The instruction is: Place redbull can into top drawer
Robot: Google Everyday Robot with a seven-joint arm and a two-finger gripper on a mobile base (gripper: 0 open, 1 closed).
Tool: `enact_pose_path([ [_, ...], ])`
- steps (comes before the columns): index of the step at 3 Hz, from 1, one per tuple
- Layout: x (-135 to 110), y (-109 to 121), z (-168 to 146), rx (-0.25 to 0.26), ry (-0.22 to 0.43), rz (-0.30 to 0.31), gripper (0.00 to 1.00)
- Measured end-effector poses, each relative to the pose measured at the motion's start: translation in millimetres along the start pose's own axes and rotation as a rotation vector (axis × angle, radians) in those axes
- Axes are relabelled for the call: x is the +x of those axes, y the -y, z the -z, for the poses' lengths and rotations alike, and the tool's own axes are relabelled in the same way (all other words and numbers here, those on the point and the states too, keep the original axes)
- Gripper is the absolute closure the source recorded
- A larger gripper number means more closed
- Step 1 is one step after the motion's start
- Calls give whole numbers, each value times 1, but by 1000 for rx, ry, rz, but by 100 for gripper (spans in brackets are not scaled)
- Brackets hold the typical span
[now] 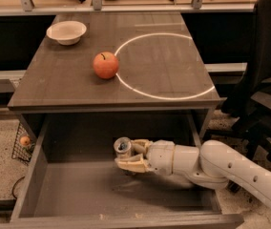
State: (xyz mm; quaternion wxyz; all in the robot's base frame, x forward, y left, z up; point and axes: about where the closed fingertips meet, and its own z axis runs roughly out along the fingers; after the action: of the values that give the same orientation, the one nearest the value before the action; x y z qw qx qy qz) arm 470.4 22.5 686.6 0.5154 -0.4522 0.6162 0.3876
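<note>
- The gripper [124, 156] is reaching in from the right and hovering inside the open top drawer [34, 174], near its back and about midway across its width.
- Its cream-coloured jaws are closed around the redbull can [122, 147], one jaw lying above and behind the can and the other below it, so the can is being gripped between them.
- The can is being held clear of the drawer's flat bottom, with its shiny silver top facing up and towards the camera; whether it is exactly upright is hard to tell.
- A dim shadow is falling on the drawer floor just beneath the gripper.
- The white arm [231, 171] is stretching over the drawer's right wall and running off the lower right corner of the view.
- The drawer is standing pulled out beneath the dark wooden surface [54, 87], with its front edge nearest the camera.
- A red apple [106, 65] is sitting on the surface, touching the left edge of a white circle [166, 95] marked on it.
- A white bowl [66, 32] is resting near the far left corner of the surface, well apart from the apple.
- A black office chair [264, 70] is standing to the right of the surface.
- A small wire basket [21, 147] is sitting on the floor to the left of the drawer.
</note>
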Motion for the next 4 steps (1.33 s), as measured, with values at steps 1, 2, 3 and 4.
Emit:
enact_pose_path([
  [1,9,-1,-1,3,-14,-5,100],
  [2,14,-3,-1,9,-18,-4,100],
  [3,22,-6,0,24,-15,-11,100],
  [4,21,-6,-1,20,-15,-10,83],
])
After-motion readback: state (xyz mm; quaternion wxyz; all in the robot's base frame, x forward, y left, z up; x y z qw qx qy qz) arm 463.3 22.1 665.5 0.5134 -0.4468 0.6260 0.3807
